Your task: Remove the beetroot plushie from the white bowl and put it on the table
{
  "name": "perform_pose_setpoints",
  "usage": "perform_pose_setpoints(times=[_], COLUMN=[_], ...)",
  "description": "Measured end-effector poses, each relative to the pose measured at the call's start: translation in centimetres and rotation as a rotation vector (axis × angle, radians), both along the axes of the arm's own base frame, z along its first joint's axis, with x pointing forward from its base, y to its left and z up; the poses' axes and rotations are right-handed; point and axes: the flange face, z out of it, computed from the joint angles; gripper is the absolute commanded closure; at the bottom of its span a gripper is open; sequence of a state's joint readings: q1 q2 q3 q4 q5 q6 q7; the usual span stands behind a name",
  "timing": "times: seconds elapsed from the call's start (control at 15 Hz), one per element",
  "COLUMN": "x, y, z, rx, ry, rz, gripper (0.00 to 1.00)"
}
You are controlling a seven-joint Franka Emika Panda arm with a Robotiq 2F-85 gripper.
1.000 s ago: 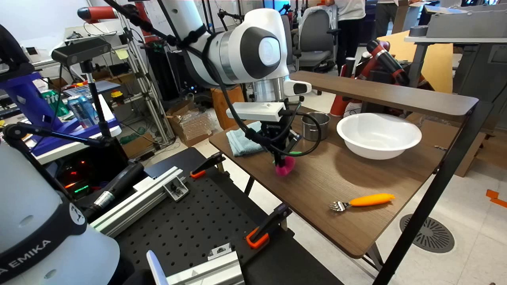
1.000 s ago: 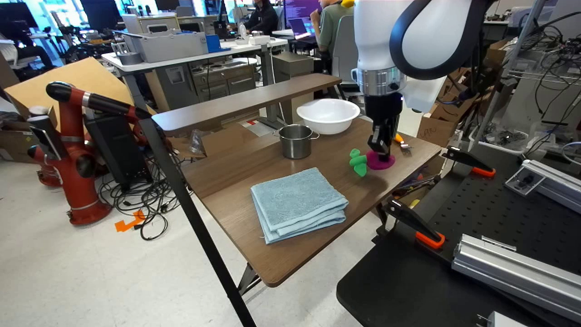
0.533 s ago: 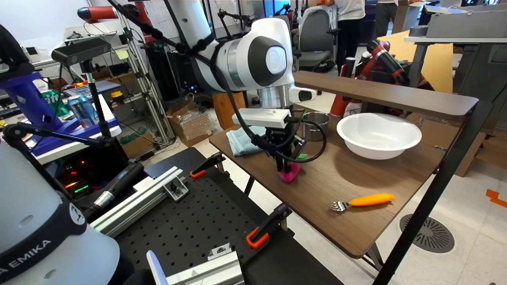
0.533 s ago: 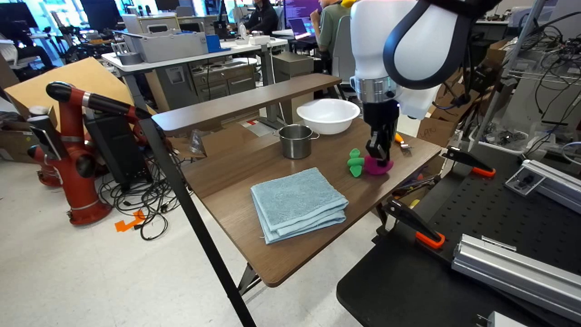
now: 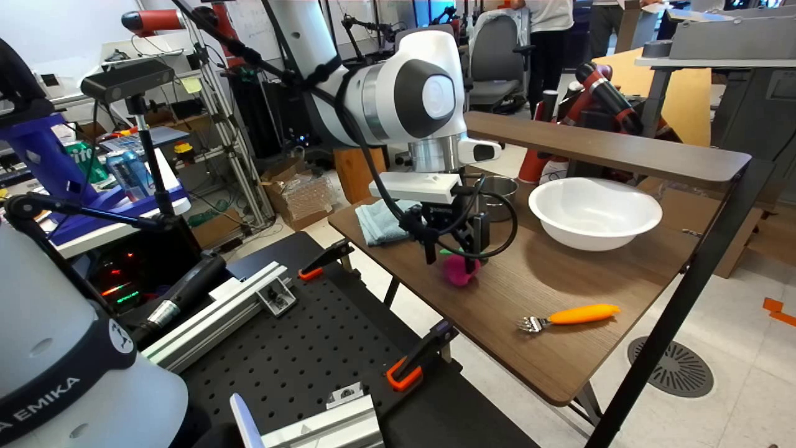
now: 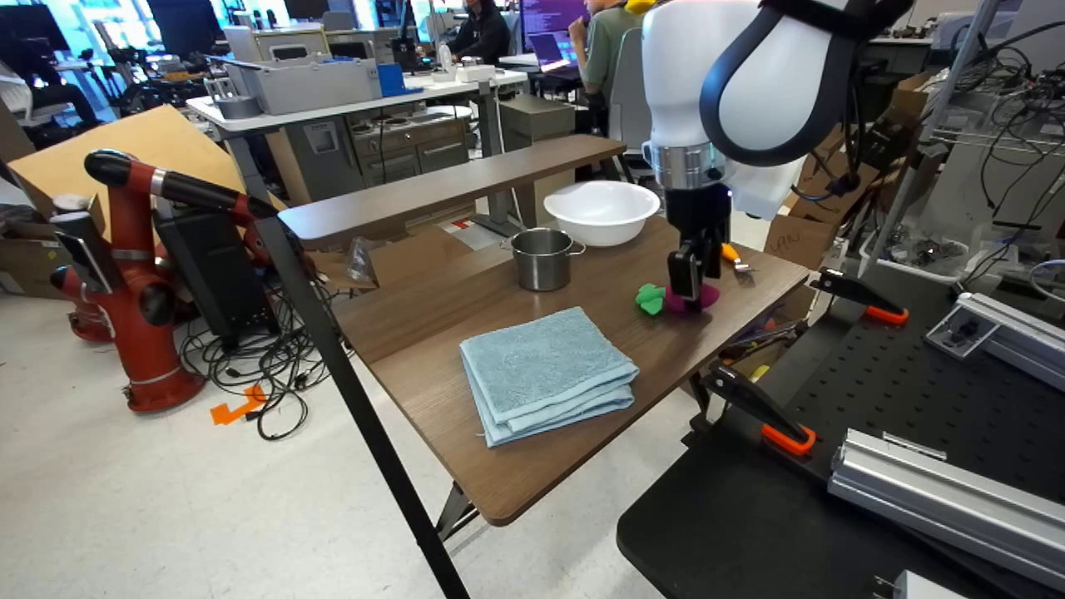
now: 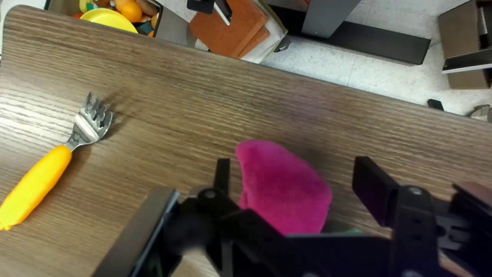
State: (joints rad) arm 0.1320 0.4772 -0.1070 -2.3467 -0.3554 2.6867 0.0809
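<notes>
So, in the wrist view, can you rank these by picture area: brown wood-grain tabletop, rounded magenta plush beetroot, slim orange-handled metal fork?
1. Tabletop, easily
2. Plush beetroot, even partly hidden
3. Fork, long but slim

Plushie [image 7: 282,188] partly hidden, fork [image 7: 52,165] perhaps cropped

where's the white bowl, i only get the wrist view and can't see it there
Observer: The white bowl stands on the table, apart from the beetroot plushie, in both exterior views.
Operator: ok and how does the other end of it lie, the jaws block most of that for me
Observer: In an exterior view, its green leaves stick out on the side nearer the folded towel.
</notes>
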Motion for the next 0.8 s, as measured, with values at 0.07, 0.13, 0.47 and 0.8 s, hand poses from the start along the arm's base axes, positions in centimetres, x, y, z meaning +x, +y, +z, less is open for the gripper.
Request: perform_pose_setpoints(times=[0.07,0.13,0.47,0.8], x=[0.1,0.1,1.1,0.8], y=[-0.1,-0.3,-0.4,-0.1], z=[0.0,0.2,3.3,7.0], rx=[-0.001,-0.002,0.004,0.017], ry=[-0.001,-0.004,-0.064,-0.117], rz=[-0.002,-0.004,-0.010,-0.010], gripper=[0.00,0.00,0.00,0.00])
